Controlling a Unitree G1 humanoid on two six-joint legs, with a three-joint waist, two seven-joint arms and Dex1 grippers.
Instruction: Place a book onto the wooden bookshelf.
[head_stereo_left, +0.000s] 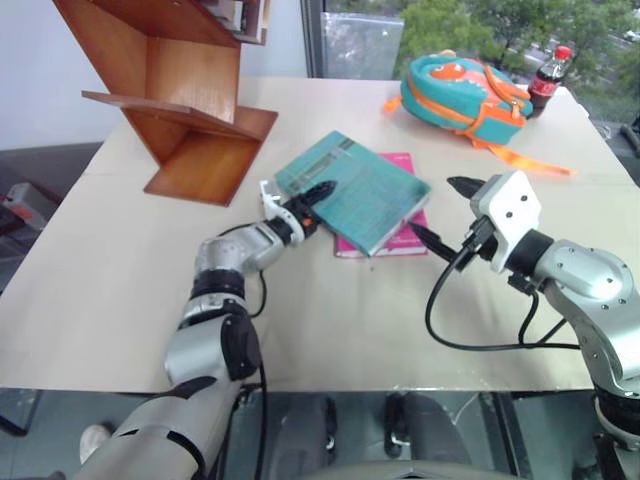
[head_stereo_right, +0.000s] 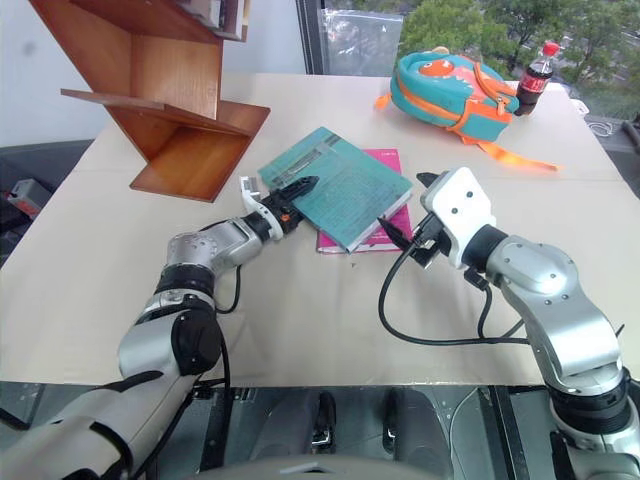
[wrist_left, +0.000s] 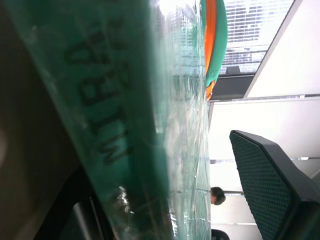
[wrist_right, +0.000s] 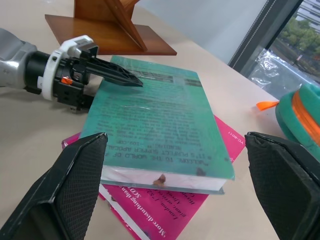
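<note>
The thick teal-green book (wrist_right: 159, 131) lay on a magenta-pink book (wrist_right: 165, 210) mid-table. The left gripper (wrist_right: 117, 80) straddled its spine edge, fingers parted; the right gripper (head_stereo_left: 440, 212) hovered wide at the opposite edge. Next, I judged: clamp, lift. Bare table (head_stereo_left: 90, 260) led to the reddish-brown zigzag bookshelf (head_stereo_left: 190, 110) at the far-left corner.

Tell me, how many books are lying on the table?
2. The teal-green book lies in the middle of the table, on top of the pink book, which peeks out underneath. More books seem to stand up on the wooden bookshelf, partly hidden.
</note>
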